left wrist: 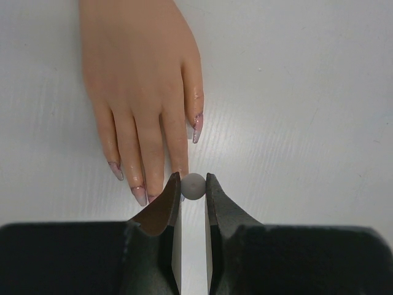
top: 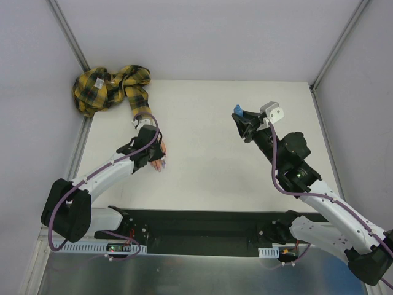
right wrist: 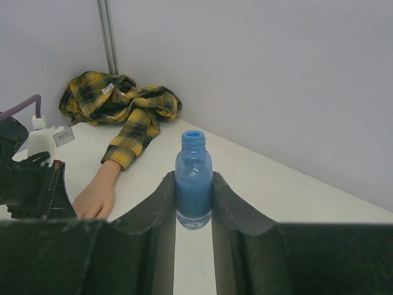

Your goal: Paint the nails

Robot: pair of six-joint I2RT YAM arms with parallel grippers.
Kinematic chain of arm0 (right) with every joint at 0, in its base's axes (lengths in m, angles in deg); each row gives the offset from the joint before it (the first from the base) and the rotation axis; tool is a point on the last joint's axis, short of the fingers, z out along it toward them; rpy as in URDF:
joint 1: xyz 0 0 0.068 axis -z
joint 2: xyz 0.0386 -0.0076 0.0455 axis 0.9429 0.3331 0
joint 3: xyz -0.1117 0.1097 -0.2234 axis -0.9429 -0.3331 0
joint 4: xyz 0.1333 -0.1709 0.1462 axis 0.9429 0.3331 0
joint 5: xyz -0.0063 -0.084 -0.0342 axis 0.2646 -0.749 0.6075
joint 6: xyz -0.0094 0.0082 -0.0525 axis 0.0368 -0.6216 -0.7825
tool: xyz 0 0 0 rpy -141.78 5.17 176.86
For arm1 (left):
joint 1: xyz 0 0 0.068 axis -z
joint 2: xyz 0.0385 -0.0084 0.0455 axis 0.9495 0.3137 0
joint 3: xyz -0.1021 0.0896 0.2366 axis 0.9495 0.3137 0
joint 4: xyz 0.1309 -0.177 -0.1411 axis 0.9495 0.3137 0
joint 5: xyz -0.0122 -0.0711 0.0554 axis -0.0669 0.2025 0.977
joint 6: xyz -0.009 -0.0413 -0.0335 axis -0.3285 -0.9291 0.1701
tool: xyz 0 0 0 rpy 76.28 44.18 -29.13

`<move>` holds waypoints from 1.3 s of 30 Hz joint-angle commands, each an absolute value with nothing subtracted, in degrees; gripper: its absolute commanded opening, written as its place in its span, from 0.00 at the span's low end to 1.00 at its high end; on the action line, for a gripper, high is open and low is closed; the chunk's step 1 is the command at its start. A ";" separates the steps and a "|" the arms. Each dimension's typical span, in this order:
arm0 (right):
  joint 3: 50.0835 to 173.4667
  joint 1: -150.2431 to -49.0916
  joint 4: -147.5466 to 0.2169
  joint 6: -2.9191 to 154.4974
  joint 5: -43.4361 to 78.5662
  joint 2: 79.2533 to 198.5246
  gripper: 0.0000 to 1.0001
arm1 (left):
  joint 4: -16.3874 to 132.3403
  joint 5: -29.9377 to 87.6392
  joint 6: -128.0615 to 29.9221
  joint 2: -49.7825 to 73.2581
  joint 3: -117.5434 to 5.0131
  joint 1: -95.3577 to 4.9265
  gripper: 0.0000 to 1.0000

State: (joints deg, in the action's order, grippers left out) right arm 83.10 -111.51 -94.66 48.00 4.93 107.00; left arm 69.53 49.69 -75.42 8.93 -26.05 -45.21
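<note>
- Nails (left wrist: 140, 195), glossy and pinkish-purple, tip the fingers of a small flesh-coloured mannequin hand (left wrist: 138, 80) that lies flat on the white table (top: 215, 160), on its left half.
- Left wrist view: three nails show clearly. A fourth peeks out beside the dark finger of the gripper, and a fingertip next to it is hidden behind that finger.
- The nail on the short outer finger looks streaky, with wet shine on the skin just above it.
- The hand's wrist runs into a yellow-and-black plaid sleeve (top: 110, 89), which is crumpled in a heap in the far left corner against the walls.
- The left gripper (left wrist: 193, 184) sits low at the fingertips of the mannequin hand, just beside the nails. Its jaws are drawn in narrow and pinch a small grey ball between their tips. What this piece belongs to cannot be told.
- From above, the left gripper covers most of the mannequin hand, and only the fingertips stick out on the near side.
- The right gripper (right wrist: 193, 178) is well apart, over the right half of the table. Its jaws clamp the sides of a small blue bottle (right wrist: 193, 175).
- The bottle stands upright with its threaded neck open and uncapped, and it is filled with blue liquid.
</note>
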 commanded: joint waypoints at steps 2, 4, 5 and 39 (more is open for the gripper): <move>83.43 -111.15 -99.22 49.11 6.23 106.06 0.01 | 69.66 50.74 -74.49 6.30 -24.44 -45.88 0.00; 83.60 -111.15 -99.22 49.11 6.23 106.06 0.00 | 70.18 50.82 -74.49 5.68 -23.82 -45.88 0.00; 83.51 -111.23 -99.22 49.11 6.23 106.15 0.00 | 70.54 51.26 -74.40 5.42 -23.56 -45.79 0.00; 83.69 -111.15 -99.22 49.38 6.67 106.59 0.00 | 70.89 51.70 -74.49 5.50 -23.30 -45.88 0.00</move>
State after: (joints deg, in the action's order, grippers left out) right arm 83.10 -111.34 -94.64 48.64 5.91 107.00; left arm 69.82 49.84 -75.34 8.08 -24.15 -45.21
